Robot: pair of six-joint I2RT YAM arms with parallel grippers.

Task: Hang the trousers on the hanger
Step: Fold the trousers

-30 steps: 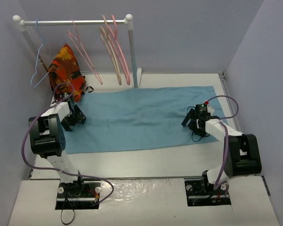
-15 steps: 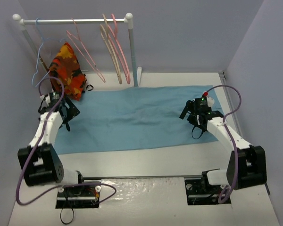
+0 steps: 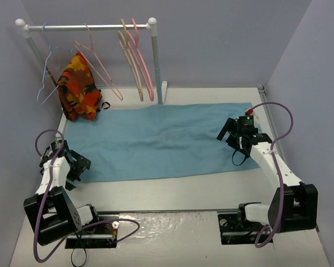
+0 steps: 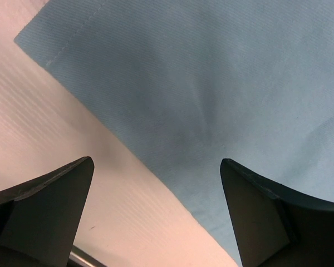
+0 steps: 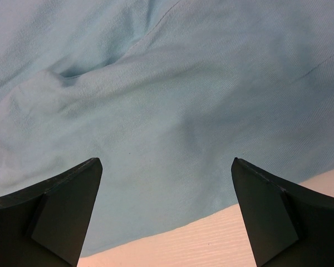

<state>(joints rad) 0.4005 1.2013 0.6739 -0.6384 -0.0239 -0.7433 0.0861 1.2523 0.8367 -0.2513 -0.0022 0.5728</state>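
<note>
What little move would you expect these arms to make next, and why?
Probably the left fingers lower and pinch the near left corner of the trousers. They and the right fingers stand open, holding nothing. The trousers lie flat on the table, their edge between the left fingers. The hanger hangs on the rail, untouched.

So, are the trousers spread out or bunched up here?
Spread out: the trousers lie flat on the table as one long strip, only lightly wrinkled.
</note>
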